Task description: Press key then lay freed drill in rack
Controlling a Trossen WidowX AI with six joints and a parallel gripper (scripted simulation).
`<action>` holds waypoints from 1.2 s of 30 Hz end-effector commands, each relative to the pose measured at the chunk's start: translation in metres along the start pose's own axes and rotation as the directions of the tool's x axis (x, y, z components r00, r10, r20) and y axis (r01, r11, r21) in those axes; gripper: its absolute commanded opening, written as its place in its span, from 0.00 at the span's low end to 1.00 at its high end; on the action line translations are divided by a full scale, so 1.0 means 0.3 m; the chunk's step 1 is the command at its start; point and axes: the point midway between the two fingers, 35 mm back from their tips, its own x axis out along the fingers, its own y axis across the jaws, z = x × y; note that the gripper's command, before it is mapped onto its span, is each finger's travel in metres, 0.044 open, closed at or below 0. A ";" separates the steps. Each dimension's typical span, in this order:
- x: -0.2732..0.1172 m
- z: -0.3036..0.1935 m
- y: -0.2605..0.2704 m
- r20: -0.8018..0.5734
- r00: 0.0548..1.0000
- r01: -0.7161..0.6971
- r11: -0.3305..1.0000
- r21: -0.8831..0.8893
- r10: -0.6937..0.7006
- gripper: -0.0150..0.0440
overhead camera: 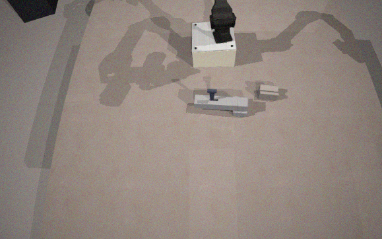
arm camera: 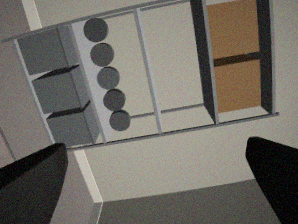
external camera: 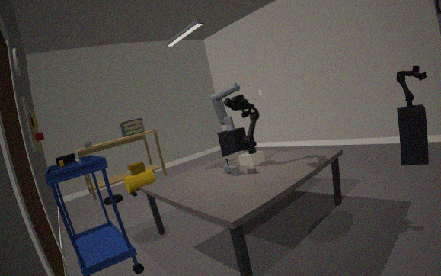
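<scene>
A dark blue T-shaped piece, seemingly the drill [overhead camera: 212, 94] [external camera: 227, 163], stands upright in a long pale grey block [overhead camera: 231, 102] [external camera: 233, 170]. A small pale tab, perhaps the key [overhead camera: 240, 113], juts out low at the block's front right. A small pale grooved block, seemingly the rack [overhead camera: 269, 90] [external camera: 251, 171], sits to the right and slightly behind. My gripper [external camera: 226, 101] [arm camera: 159, 150] is open, raised high above the table and away from these parts. Its fingers stand wide apart with nothing between them. The wrist view shows none of the task parts.
My arm stands on a white base box [overhead camera: 214, 58] [external camera: 252, 158] behind the parts. Shadows cross the table [overhead camera: 144, 165] [external camera: 234, 202]. A blue cart [external camera: 105, 244], a wooden bench [external camera: 116, 143] and another arm on a black pedestal [external camera: 413, 133] stand off the table. A shelf unit [arm camera: 149, 65] fills much of the wrist view.
</scene>
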 end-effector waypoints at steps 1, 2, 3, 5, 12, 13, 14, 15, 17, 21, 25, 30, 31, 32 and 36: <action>0.000 0.000 0.000 0.000 1.000 0.000 1.000 0.000 0.000 0.89; 0.000 0.000 0.000 0.000 1.000 0.000 1.000 0.000 0.000 0.84; 0.000 0.000 0.000 0.000 1.000 0.000 1.000 0.000 0.000 0.80; 0.000 0.000 0.000 0.000 1.000 0.000 1.000 0.000 0.000 0.71; 0.001 -0.129 0.067 -0.095 0.991 -0.067 0.966 0.250 0.094 0.40; -0.002 -0.178 0.097 -0.130 0.982 -0.081 0.934 0.348 0.133 0.35; -0.007 -0.227 0.128 -0.163 0.971 -0.085 0.892 0.443 0.174 0.31; -0.013 -0.273 0.161 -0.194 0.957 -0.081 0.842 0.533 0.215 0.26; -0.030 -0.361 0.229 -0.249 0.921 -0.047 0.722 0.691 0.299 0.25; -0.065 -0.476 0.337 -0.312 0.852 0.061 0.511 0.857 0.421 0.25; -0.108 -0.566 0.440 -0.350 0.772 0.209 0.308 0.928 0.531 0.25; -0.173 -0.657 0.574 -0.369 0.658 0.428 0.078 0.901 0.657 0.25; -0.188 -0.673 0.602 -0.368 0.633 0.473 0.036 0.880 0.681 0.25; -0.203 -0.687 0.630 -0.367 0.608 0.519 -0.002 0.855 0.704 0.25; -0.270 -0.737 0.745 -0.350 0.493 0.704 -0.129 0.698 0.797 0.25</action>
